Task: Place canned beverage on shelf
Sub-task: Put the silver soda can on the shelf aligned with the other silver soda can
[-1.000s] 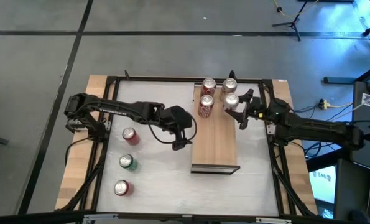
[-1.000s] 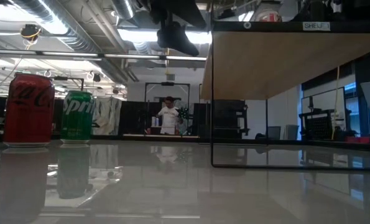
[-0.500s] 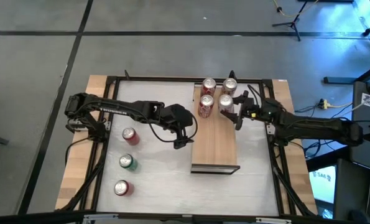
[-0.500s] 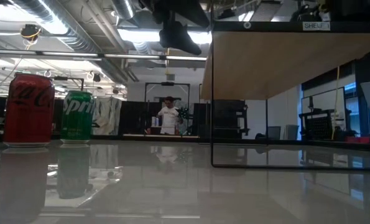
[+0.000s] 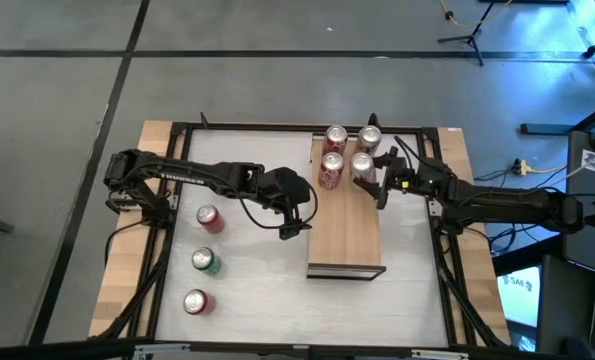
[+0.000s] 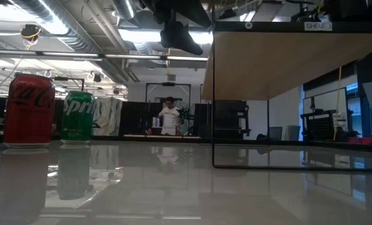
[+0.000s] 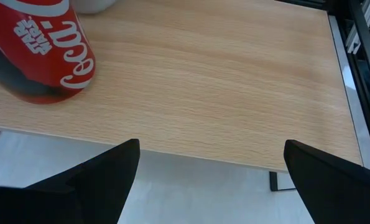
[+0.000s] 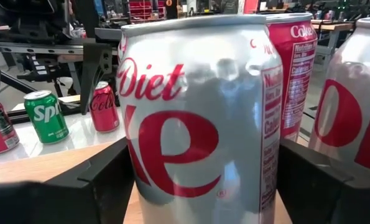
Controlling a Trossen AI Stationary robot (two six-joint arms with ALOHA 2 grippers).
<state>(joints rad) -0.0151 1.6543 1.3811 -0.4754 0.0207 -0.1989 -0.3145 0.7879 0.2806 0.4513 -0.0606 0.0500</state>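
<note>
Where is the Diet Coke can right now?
In the high view, the Diet Coke can stands on the shelf at its far end, right of a red Coca-Cola can, between the right hand's fingers.

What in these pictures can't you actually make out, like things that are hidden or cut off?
- Low view: the cans on the light-wood shelf board are hidden; only its underside shows.
- Right wrist view: the silver Diet Coke can fills the picture between the right gripper fingers; whether they touch it is unclear.
- Left wrist view: the red Coca-Cola can is cut off by the edge.
- Low view: the distant person is too small.
</note>
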